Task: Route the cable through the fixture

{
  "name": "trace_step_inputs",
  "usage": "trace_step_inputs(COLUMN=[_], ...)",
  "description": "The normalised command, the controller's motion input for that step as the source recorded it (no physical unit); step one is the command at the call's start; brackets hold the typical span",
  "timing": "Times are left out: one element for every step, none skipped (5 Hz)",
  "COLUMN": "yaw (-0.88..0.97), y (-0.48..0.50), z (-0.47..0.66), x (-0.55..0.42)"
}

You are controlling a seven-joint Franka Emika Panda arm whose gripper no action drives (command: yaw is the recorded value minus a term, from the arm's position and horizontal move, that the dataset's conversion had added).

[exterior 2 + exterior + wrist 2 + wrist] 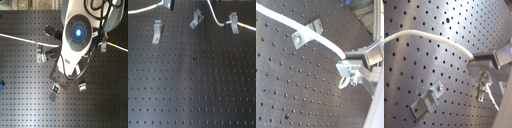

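Observation:
The white cable (pixel 429 36) runs across the black perforated board and passes between my gripper's fingertips (pixel 475 60), which are shut on it; the second wrist view shows the same grip (pixel 344 56). In the first exterior view the cable (pixel 217 19) curves down from the top edge and passes the right metal clip (pixel 233 22), with a blue band just before it and a yellow band just beyond it. Another stretch with a green band (pixel 159 4) lies at the top left. In the second exterior view the arm (pixel 77 32) hides the gripper.
Two more metal clips stand on the board in the first exterior view, at the left (pixel 157 31) and the middle (pixel 195 20). The wrist views show a clip near the cable (pixel 306 33) and one just below the fingers (pixel 485 79). The board (pixel 193 90) fills the rest.

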Motion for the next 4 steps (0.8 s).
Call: trace_step_inputs(yaw=[0.49,0.49,0.49,0.09], y=[-0.041,-0.035,-0.104,-0.404], z=[0.38,0.35,0.39,0.38], x=[-0.238,-0.186,-0.145,-0.364])
